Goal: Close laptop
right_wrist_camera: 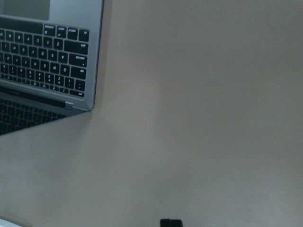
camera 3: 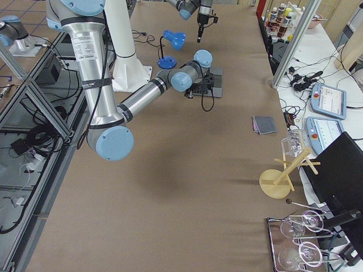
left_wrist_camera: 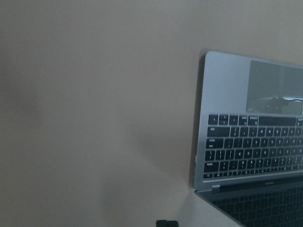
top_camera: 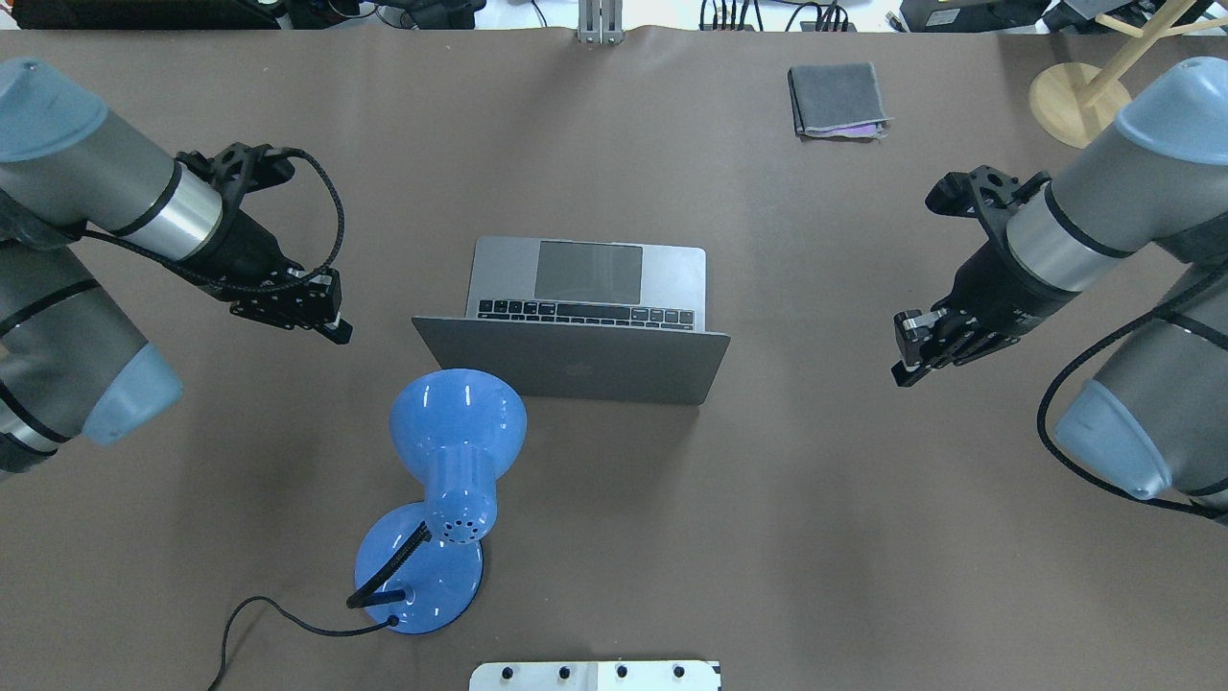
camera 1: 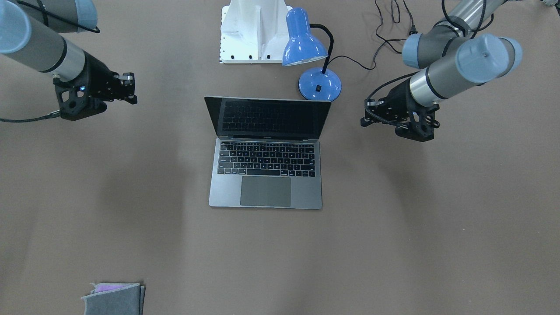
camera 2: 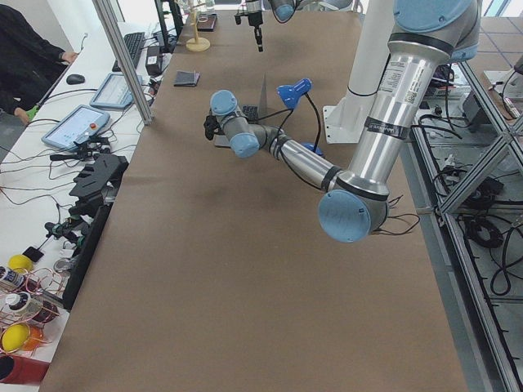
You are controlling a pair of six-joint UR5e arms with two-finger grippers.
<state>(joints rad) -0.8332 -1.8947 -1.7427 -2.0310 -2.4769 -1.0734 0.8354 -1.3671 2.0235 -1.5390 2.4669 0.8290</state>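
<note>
The laptop (top_camera: 585, 278) stood open at the middle of the brown counter (top_camera: 815, 499). Its keyboard and trackpad lay on the far side from the robot. Its lid was raised with its back toward the robot, and the screen was dark.

The left end effector (top_camera: 334, 324) hung above the counter near the laptop's left edge, about level with the hinge, and did not touch it. Its fingers looked pressed together and gripped nothing. The right end effector (top_camera: 904, 367) hovered well off the laptop's right side, also with its fingers together and empty. Each wrist view showed only a small dark tip at the bottom centre and one corner of the keyboard.

A blue desk lamp (top_camera: 451, 461) stood on the near side, its shade just beside the left part of the lid. A folded grey cloth (top_camera: 835, 96) lay at the far right of the counter, well apart from the laptop.
</note>
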